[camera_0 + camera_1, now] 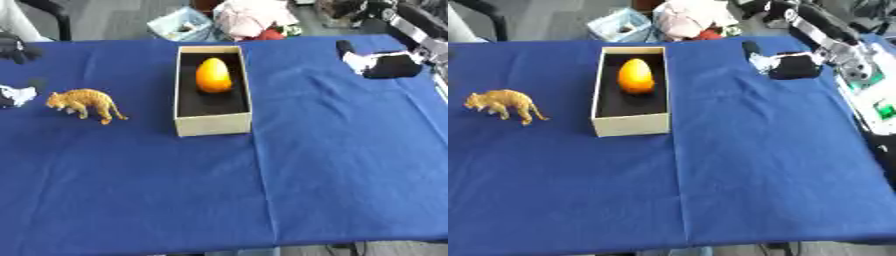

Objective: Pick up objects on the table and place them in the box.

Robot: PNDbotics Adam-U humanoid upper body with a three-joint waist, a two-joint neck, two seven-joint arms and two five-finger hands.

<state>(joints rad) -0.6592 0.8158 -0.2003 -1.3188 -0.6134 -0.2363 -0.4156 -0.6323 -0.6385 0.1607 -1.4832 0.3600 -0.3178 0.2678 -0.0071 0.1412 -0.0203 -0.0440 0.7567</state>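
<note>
While the right robot hand (791, 65) hovers far right above the blue-clothed counter (332, 165), its finger state unclear, the orange plastic tiger figurine (85, 103) stands well apart, left of the open cardboard box (213, 125) holding an orange egg-shaped object (213, 75)

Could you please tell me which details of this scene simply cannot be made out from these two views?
- Right hand: blurred in both views, finger pose unreadable.
- Left hand: cut by the left eye view's left edge, absent from the right eye view.
- Orange object in the box: egg-shaped, identity unclear.
- Tiger figure: fine detail blurred.
</note>
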